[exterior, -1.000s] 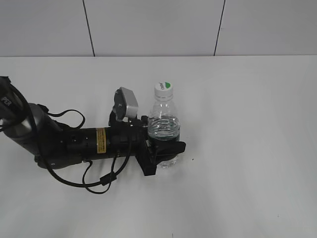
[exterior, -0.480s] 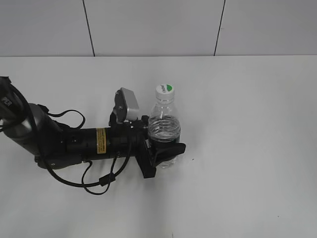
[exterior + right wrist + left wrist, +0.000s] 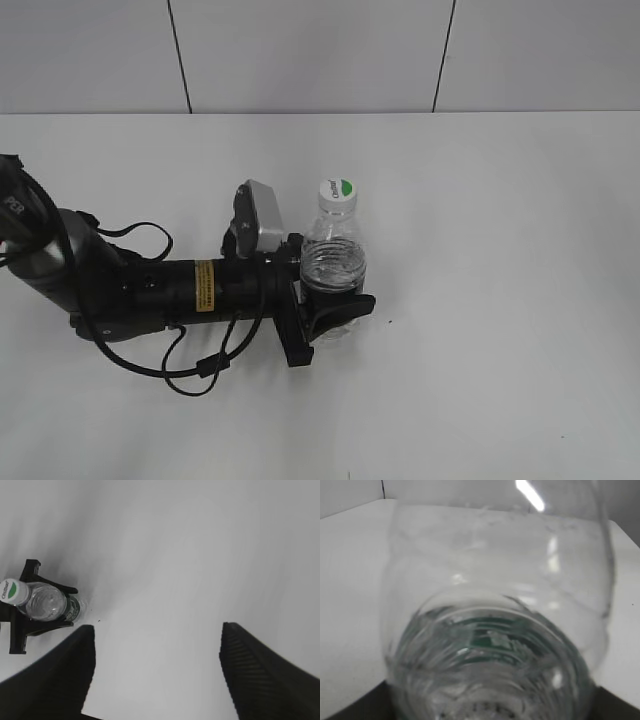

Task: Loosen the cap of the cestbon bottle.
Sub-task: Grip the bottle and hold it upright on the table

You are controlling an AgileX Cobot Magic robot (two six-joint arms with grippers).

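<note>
Spanning the whole scene, one white table carries everything, backed by a pale panelled wall. One black arm lies low along the table from the left, bearing a yellow sticker whose print is too small to read and white letters at the frame's left edge that cannot be made out. Its left gripper has both jaws closed around the lower body of the single cestbon bottle, which stands upright near the table's middle, its green label band largely hidden by the jaws. One cap, white with a green patch and small unreadable script, sits on the neck. The right gripper hangs high above the table, jaws spread wide and empty.
</note>
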